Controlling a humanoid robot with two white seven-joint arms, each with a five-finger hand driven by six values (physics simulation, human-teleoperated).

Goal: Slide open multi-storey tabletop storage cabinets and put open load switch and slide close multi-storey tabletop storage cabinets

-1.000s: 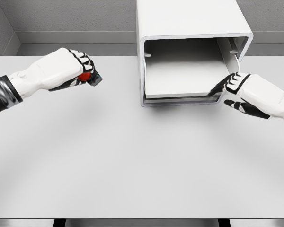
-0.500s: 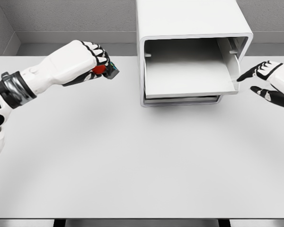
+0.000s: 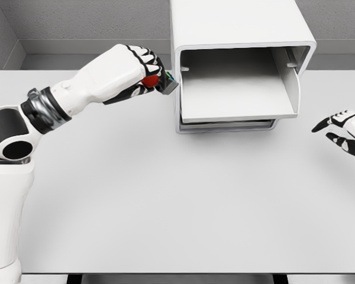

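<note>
Grey walls back a pale tabletop (image 3: 165, 207) that fills most of the view. At 12 o'clock stands the white storage cabinet (image 3: 236, 35), its drawer (image 3: 236, 97) slid out toward the viewer with nothing visible inside. At 10 o'clock the left hand (image 3: 127, 74) is clenched around the load switch (image 3: 160, 83), a small dark block with a red part, held just beside the cabinet's left wall and above the table. At 3 o'clock the right hand (image 3: 343, 127) hovers with fingers spread, well apart from the drawer, gripping nothing.
</note>
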